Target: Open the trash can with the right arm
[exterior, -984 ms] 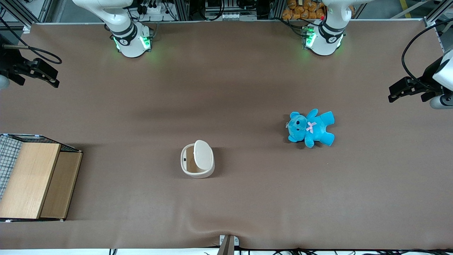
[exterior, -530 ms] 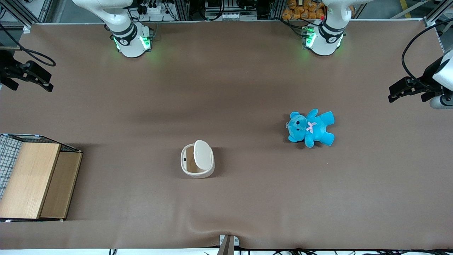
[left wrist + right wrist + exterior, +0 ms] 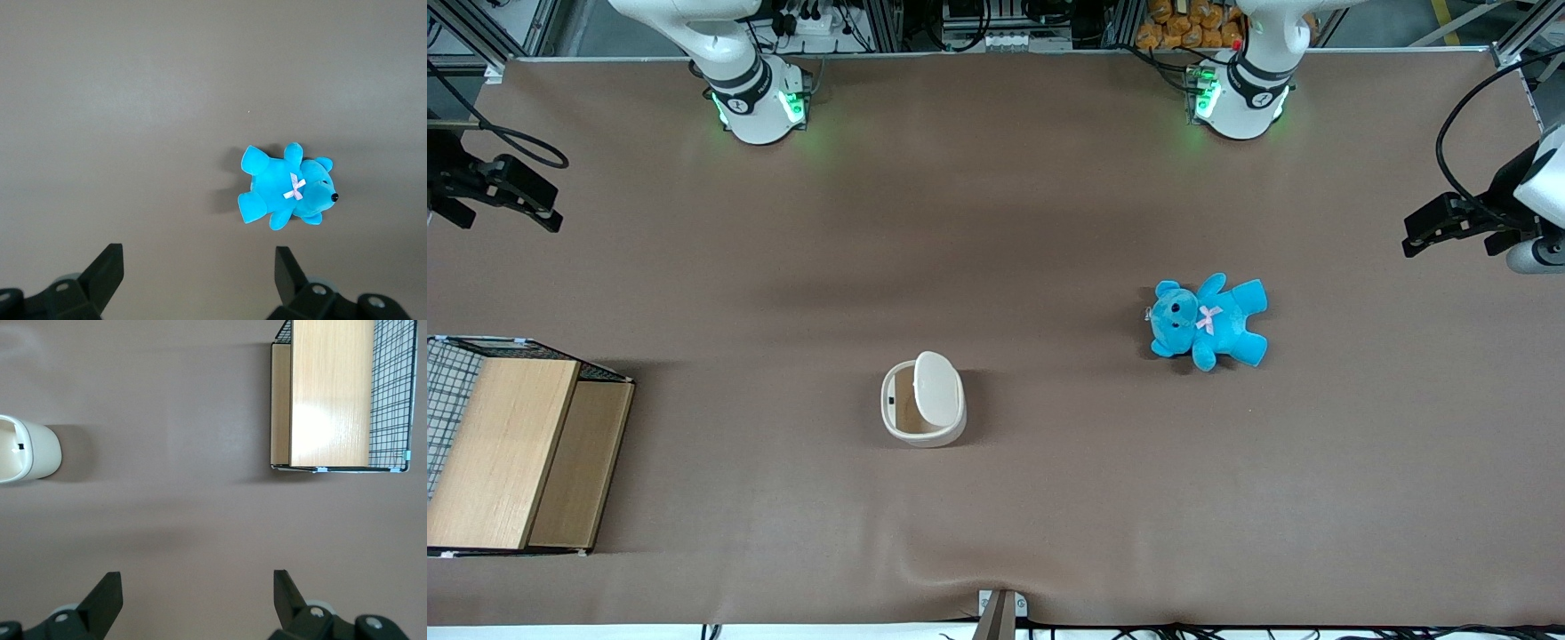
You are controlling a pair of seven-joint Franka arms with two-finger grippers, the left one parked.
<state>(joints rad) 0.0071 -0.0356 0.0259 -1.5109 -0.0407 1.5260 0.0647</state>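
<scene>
Nearest the front camera, low in the frame at the working arm's end of the table (image 3: 1049,524), the wooden box with wire mesh (image 3: 507,453) sits where it was a second ago.

A little farther from the camera, just below the frame's centre, the trash can (image 3: 923,413) stands alone on the brown cover. Its lid (image 3: 937,387) is tipped up on the hinge and the tan inside is in plain sight. Neither can nor lid has shifted over the last second. Nothing touches it.

Farther again, toward the parked arm's end, the blue teddy bear (image 3: 1209,322) lies flat and undisturbed, well apart from the can.

The one change is up in the frame's upper half, at the very edge on the working arm's end. There the right arm's gripper (image 3: 197,577) has pulled back slightly toward the frame edge since a second ago and has barely stirred in the last half-second. It hangs high over bare table, well apart from the can, its jaws spread wide and holding nothing. Its wrist camera takes in the can's rim and the wooden box from above.

By the look of it, the opening is done: the lid stays up unaided and the arm is clear, with nothing left but to hold off.
</scene>
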